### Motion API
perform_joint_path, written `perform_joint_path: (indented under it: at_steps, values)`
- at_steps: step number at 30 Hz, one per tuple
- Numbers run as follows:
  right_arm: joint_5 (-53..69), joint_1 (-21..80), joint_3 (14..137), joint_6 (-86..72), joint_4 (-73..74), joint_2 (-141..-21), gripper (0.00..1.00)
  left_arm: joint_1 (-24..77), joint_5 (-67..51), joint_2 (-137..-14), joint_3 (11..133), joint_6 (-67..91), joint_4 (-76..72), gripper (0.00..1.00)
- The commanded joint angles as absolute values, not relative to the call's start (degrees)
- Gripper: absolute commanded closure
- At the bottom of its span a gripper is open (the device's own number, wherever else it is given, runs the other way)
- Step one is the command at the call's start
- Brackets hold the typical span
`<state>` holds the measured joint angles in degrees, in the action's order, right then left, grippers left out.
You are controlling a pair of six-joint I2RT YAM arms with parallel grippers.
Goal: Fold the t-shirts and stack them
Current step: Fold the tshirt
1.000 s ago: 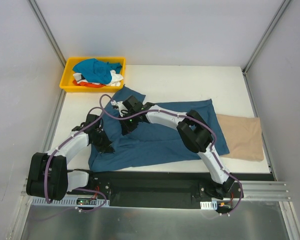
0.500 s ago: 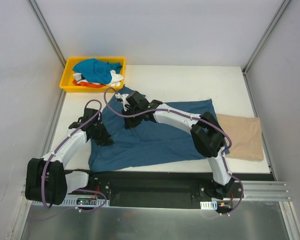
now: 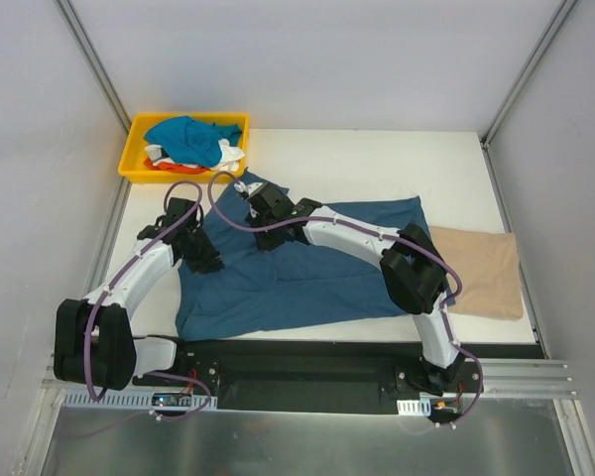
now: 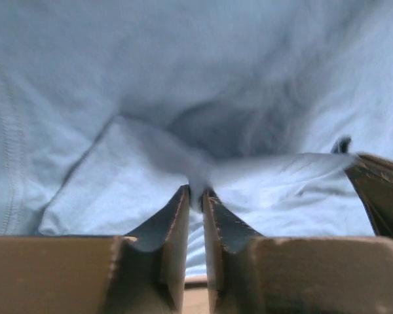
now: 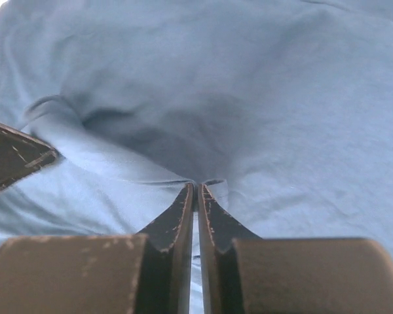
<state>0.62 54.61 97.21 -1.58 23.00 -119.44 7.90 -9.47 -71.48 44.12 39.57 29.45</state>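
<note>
The large dark teal-blue t-shirt lies spread across the middle of the table. My left gripper is shut on a fold of it near its left edge; the wrist view shows the cloth pinched between the fingertips. My right gripper is shut on a fold near the shirt's upper left; the cloth is pinched at the tips. A folded tan-beige t-shirt lies at the right. Bright blue, white and orange-red shirts sit heaped in the tray.
The yellow tray stands at the table's back left corner. Grey walls and metal posts close in the table on the left, back and right. The arm bases sit on a black rail at the near edge.
Both grippers have moved toward the back of the table, dragging the teal-blue shirt's left part with them. The left arm has stretched out further.
</note>
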Motion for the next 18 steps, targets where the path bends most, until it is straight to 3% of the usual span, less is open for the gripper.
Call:
perform_joint_path:
  at_steps: [1,2,4,5,7,9,18]
  values:
    - [-5.88,54.4,101.95,-3.08,25.13,-121.71,0.87,7.82,-1.33,-75.48,48.51,41.21,31.03,0.65]
    - [-7.02,54.23,104.56,-3.25,26.18,-122.69,0.85,7.82,-1.14,-76.11,49.3,41.39,31.03,0.57]
    - [-7.64,53.97,106.87,-3.95,28.81,-124.09,0.64,7.73,-2.37,-77.16,51.49,41.31,30.94,0.45]
    - [-8.17,53.79,107.75,-4.48,29.18,-124.28,0.59,7.73,-2.46,-77.17,52.03,41.31,30.94,0.26]
    - [-8.0,53.7,107.23,-4.57,28.92,-122.8,0.35,7.82,-2.29,-76.12,52.65,41.31,30.94,0.01]
    - [-8.35,53.61,104.87,-3.96,27.87,-121.21,0.03,7.73,-2.28,-74.89,52.04,41.31,31.02,0.01]
    - [-7.21,53.44,92.83,-6.41,25.4,-111.98,0.03,7.91,-14.4,-69.7,44.22,41.48,27.08,0.01]
